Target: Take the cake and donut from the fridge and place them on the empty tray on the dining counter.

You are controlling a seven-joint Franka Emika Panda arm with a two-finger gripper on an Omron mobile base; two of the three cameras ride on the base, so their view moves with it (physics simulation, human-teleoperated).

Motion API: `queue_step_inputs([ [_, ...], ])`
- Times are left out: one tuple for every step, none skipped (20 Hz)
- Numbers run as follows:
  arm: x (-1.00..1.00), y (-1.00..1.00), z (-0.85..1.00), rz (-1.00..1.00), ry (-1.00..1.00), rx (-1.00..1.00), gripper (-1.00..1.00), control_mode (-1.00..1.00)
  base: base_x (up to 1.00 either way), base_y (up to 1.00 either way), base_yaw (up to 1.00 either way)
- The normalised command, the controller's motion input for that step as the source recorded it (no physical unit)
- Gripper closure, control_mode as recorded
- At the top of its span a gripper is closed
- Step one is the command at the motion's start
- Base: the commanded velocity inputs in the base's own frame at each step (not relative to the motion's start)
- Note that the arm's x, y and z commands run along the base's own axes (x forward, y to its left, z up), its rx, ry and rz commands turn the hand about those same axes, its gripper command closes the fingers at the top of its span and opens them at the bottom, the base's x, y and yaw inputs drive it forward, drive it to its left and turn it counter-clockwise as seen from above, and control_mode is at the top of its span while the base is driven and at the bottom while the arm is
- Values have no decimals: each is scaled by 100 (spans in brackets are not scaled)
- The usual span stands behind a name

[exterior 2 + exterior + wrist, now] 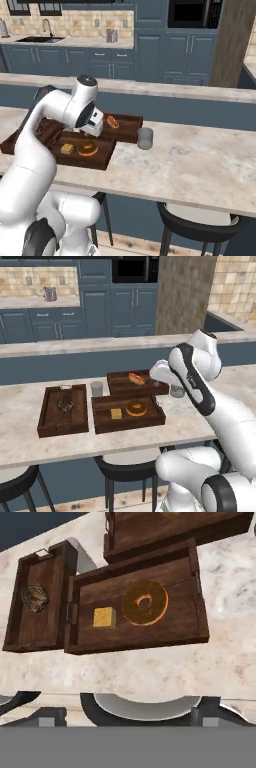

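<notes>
The table (30,441) is a long beige marbled top with black stools under its near edge, and it carries three brown trays set close together. The tray (150,418) nearest the robot is the one that matters: both task items lie flat on its floor, side by side and a little apart. The donut (136,408) sits toward the tray's right half, the cake (116,413) to its left, each clear of the rim. In the hand view the same pair shows from above, the donut (145,602) round and whole, the cake (104,617) square beside it, inside the tray (185,632).

The left tray (47,423) holds a dark crumbly item (64,404). The back tray (117,387) holds a sausage bun (136,378). A grey cup (96,388) stands between these trays, and another cup (145,138) stands just right of the back tray.

The end effector (93,131) hangs above the trays, near the back tray's front edge. Its fingers are barely visible, so the pictures alone do not settle their spread; I take the jaws to stand wide apart. It holds nothing, since both pastries rest on the wood below it.

Judged from how things lie, both placements look done, and nothing of the task seems left beyond drawing the arm clear.
</notes>
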Motion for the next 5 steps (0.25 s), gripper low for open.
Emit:
queue_step_inputs([
  [-100, -5, 100, 32, -31, -24, -100, -100, 0, 0, 0],
  [-100, -6, 100, 33, -31, -24, -100, -100, 0, 0, 0],
  [-100, -8, 100, 32, -30, -23, -100, -100, 0, 0, 0],
  [-100, -15, 100, 29, -29, -21, -100, -100, 0, 0, 0],
  [-100, -16, 100, 29, -28, -19, -100, -100, 0, 0, 0],
])
